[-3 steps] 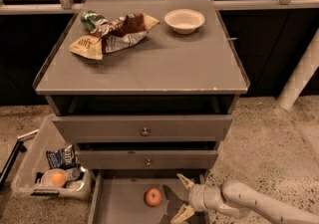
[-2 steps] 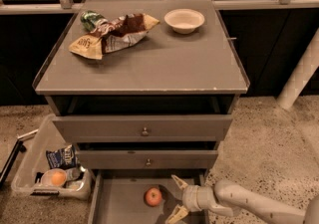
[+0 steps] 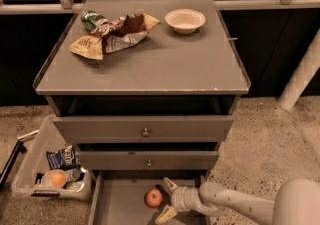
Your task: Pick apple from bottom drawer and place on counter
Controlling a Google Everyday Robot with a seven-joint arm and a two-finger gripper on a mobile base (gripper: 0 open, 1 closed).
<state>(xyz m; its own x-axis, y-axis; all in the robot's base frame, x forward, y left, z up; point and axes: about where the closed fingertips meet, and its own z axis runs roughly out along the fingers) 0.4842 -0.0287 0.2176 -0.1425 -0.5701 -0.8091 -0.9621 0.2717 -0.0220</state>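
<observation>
A small red apple point(image 3: 153, 197) lies on the flat grey floor of the pulled-out bottom drawer point(image 3: 120, 204). My gripper point(image 3: 167, 200) reaches in from the lower right at the end of a pale arm, just right of the apple. It is open, with one finger point(image 3: 171, 184) above and behind the apple's right side and the other below it, neither closed on the fruit. The counter point(image 3: 165, 61) is the wide grey top of the cabinet, with a chipped front edge.
On the counter lie crumpled snack bags point(image 3: 112, 35) at the back left and a white bowl point(image 3: 185, 20) at the back right. Two taller knobbed drawers point(image 3: 145, 130) stand partly open above. A clear bin point(image 3: 52, 175) with a packet and an orange-capped container sits on the floor to the left.
My gripper has moved left along the bottom drawer toward the apple, and its open fingers now flank the apple's right side. The apple has not moved.
</observation>
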